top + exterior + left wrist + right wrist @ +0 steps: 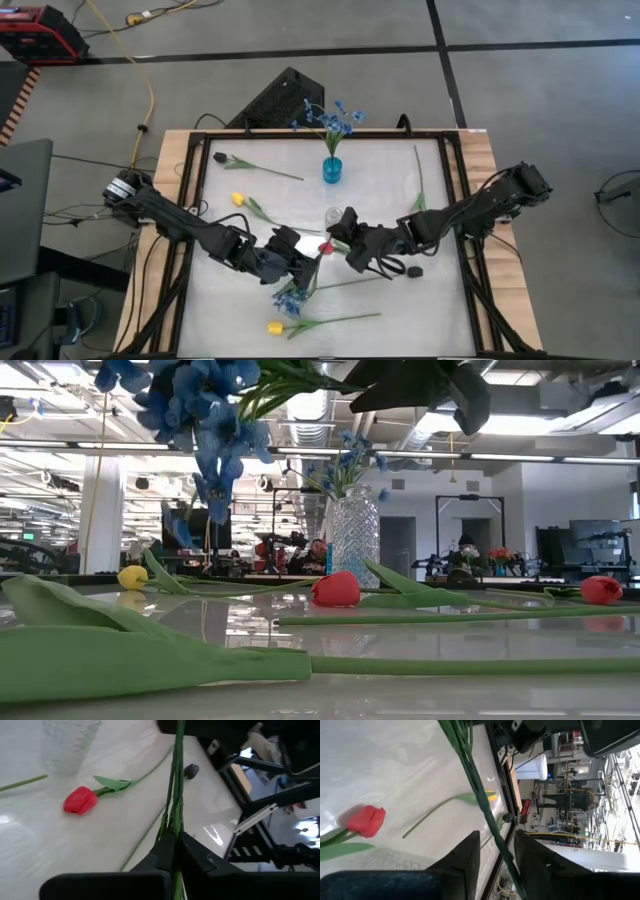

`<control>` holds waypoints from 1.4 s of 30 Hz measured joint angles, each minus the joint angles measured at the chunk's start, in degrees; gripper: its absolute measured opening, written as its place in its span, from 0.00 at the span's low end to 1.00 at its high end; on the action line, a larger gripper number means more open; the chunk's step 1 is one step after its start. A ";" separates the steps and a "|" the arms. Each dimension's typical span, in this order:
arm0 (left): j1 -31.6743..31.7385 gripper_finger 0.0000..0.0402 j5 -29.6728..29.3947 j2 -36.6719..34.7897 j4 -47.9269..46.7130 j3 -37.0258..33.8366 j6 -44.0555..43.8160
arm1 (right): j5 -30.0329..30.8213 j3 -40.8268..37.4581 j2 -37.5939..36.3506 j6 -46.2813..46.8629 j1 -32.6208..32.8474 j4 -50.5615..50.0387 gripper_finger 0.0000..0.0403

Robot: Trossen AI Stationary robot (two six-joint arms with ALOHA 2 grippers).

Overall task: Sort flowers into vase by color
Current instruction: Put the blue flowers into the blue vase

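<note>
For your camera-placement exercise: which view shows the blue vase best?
The high view: the blue vase stands whole at the table's far side, holding blue flowers. The low and wrist views show only a clear glass vase, not the blue one.

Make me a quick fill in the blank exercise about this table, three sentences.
The left gripper is shut on a green ____.
The blue vase holds ____ flowers.
The tulip lying near the glass vase is ____.
Missing words: stem, blue, red.
</note>
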 joint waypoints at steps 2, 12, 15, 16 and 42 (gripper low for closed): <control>0.00 0.01 0.00 0.00 0.22 0.00 0.04 | 0.00 0.00 0.00 0.00 0.00 0.12 0.33; 0.65 0.02 -0.43 0.02 0.29 0.00 3.88 | 0.06 -0.01 0.02 2.85 1.52 -1.33 0.11; 0.68 0.03 -2.70 0.01 0.27 0.00 5.31 | -0.86 -0.04 0.04 5.82 2.27 -3.61 0.08; 0.68 0.04 -3.72 -0.18 0.26 0.00 6.21 | -1.44 -0.04 0.04 7.64 2.50 -4.63 0.08; -7.62 0.09 -32.39 -0.86 27.32 -9.19 48.76 | -46.35 -33.27 -14.58 63.00 -6.41 69.82 0.08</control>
